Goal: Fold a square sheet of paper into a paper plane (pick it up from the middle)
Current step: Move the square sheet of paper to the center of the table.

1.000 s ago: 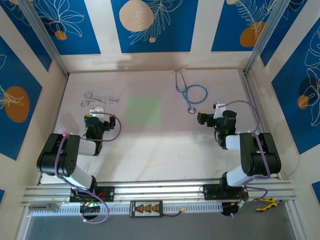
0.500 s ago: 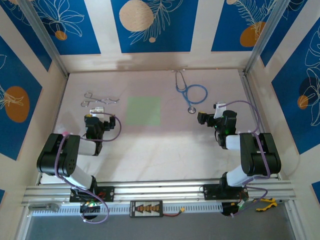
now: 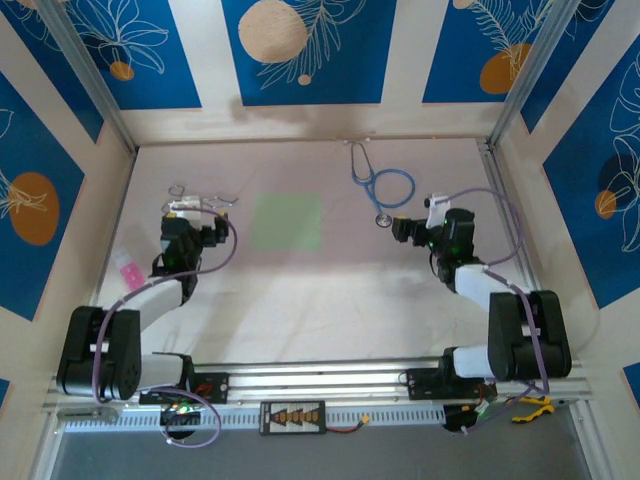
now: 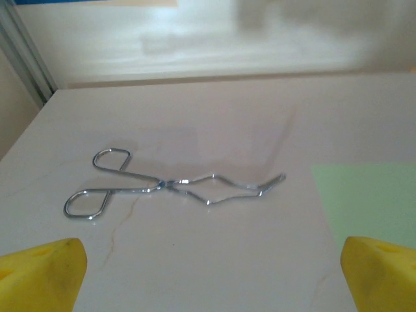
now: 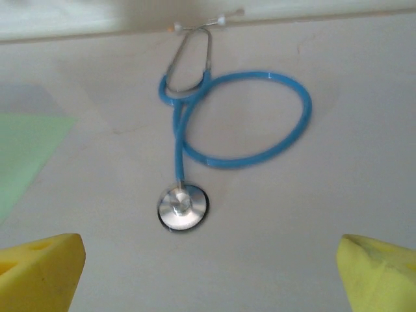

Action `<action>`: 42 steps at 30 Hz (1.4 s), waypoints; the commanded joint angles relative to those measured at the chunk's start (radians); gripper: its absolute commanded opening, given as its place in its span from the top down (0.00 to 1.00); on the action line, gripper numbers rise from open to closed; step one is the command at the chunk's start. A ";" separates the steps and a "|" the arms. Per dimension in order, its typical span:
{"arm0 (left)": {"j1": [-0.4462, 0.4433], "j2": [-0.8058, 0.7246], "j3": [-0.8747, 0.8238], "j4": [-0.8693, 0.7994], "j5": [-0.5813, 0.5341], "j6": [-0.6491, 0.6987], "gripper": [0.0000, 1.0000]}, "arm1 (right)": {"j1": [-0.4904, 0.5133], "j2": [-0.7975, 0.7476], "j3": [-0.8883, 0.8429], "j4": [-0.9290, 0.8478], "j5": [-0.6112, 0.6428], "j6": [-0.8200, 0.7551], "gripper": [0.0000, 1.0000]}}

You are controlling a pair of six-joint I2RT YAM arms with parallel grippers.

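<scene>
Pale green square sheet of paper (image 3: pixel 287 222) lies flat upper-centre in top view, between steel tongs (image 4: pixel 170 184) and blue stethoscope (image 5: pixel 183 207); my left gripper (image 4: pixel 211 273) and right gripper (image 5: pixel 209 273) both spread wide, empty.

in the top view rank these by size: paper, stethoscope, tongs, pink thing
1. paper and stethoscope: too alike in span to rank
2. tongs, partly hidden
3. pink thing

This is a robot lab booth: a table (image 3: pixel 320 290) boxed in by blue leaf-patterned panels (image 3: pixel 300 50), an aluminium rail (image 3: pixel 320 378) at 6 o'clock, a stethoscope (image 3: pixel 385 187) at 1 o'clock, tongs (image 3: pixel 200 198) at 10 o'clock.
</scene>
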 commanded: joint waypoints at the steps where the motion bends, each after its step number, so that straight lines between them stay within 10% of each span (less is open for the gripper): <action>1: 0.008 -0.044 0.103 -0.271 0.011 -0.178 0.00 | 0.010 -0.091 0.115 -0.324 -0.019 0.156 0.01; 10: -0.022 0.137 0.342 -0.414 0.679 -0.514 0.09 | -0.026 -0.111 0.260 -0.645 -0.480 0.498 0.01; 25: -0.290 0.620 0.847 -0.969 0.430 -0.392 0.05 | 0.175 -0.078 0.266 -0.736 -0.377 0.562 0.01; 42: -0.363 0.673 0.727 -0.958 0.429 -0.470 0.03 | 0.195 -0.045 0.233 -0.733 -0.369 0.659 0.01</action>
